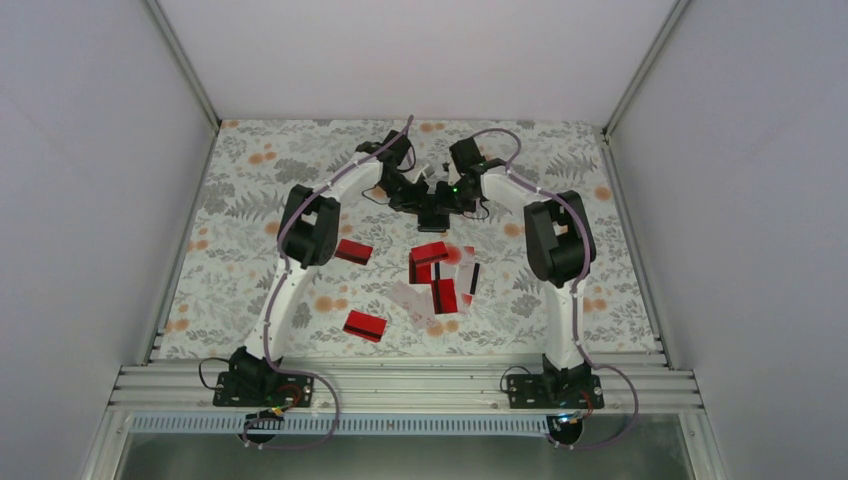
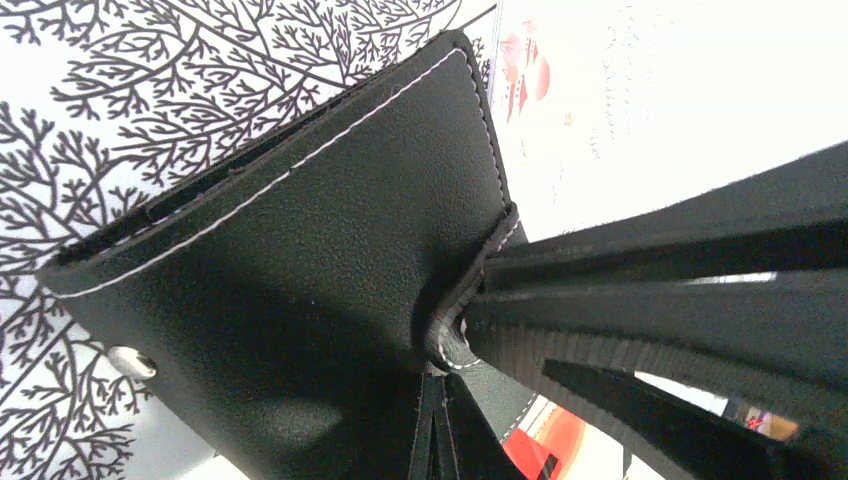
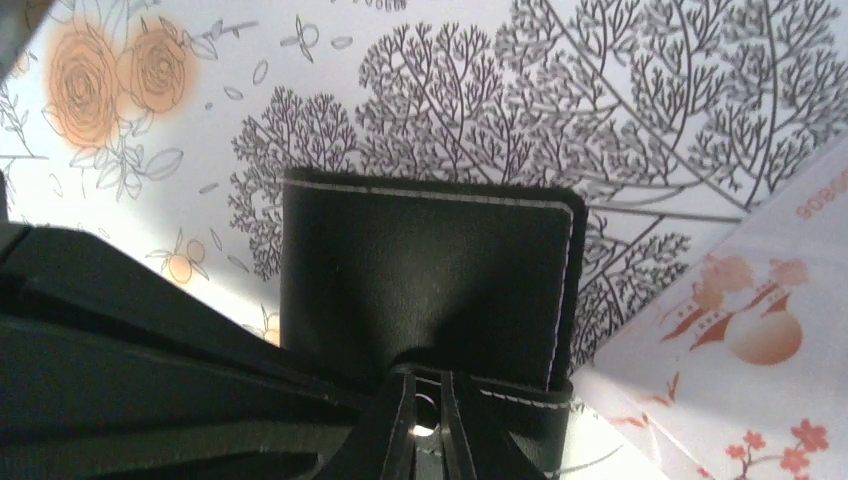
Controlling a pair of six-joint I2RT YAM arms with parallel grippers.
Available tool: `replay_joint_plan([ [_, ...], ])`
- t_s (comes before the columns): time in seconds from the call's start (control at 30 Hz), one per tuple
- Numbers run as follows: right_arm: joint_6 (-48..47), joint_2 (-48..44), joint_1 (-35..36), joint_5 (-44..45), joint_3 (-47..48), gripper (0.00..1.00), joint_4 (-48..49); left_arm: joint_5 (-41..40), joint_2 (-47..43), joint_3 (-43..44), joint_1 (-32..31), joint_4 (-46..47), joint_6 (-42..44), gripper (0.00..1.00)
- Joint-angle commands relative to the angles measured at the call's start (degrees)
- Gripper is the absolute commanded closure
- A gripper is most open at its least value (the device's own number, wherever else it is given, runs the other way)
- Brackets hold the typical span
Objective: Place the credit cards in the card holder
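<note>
Cards, small thin rectangles, some glossy red, some whitish-clear, a few showing a black stripe, lie scattered across the middle of the table, and as far as these views show not one of them is in a pocket yet. So the job looks barely started. At the far centre of the table both arms meet over the small black squarish leather-look card holder with pale stitching, and they hold it up off the surface between them. The left gripper has its jaws drawn together at the closing flap in the middle of the holder, and the right gripper is at the same flap, by its snap. The holder looks folded, outer face to the cameras, so it probably has to be opened before any card goes in, and every card is left to do. Beneath it all is a white cloth printed with grey leaves and orange blossoms. Plain pale walls box in the table on three sides, with slim metal posts in the corners. A ribbed aluminium rail runs along the near edge and carries both arm bases.
</note>
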Motion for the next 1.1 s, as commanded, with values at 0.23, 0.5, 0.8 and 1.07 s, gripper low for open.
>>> replay_joint_plan([
  [0.23,-0.84,1.39,2.58,0.3,-4.39,0.92,-13.93,-6.7,6.14,-0.49,-1.08,2.08,0.92,0.98],
  [0.5,0.19,2.13,1.22,1.7,0.15,0.92,-11.53,-6.62,5.74,-0.84,-1.1,1.92,1.21,0.98],
  [0.8,1.12,3.71,-1.8,-7.3,2.31,0.92,-8.92,-6.15,6.16,-0.39,-1.03,1.99,1.21,0.98],
  [1.07,2.58,7.42,-4.1,-13.33,3.41,0.92,-9.04,-5.66,6.3,-0.55,-1.09,1.98,1.46,0.98],
])
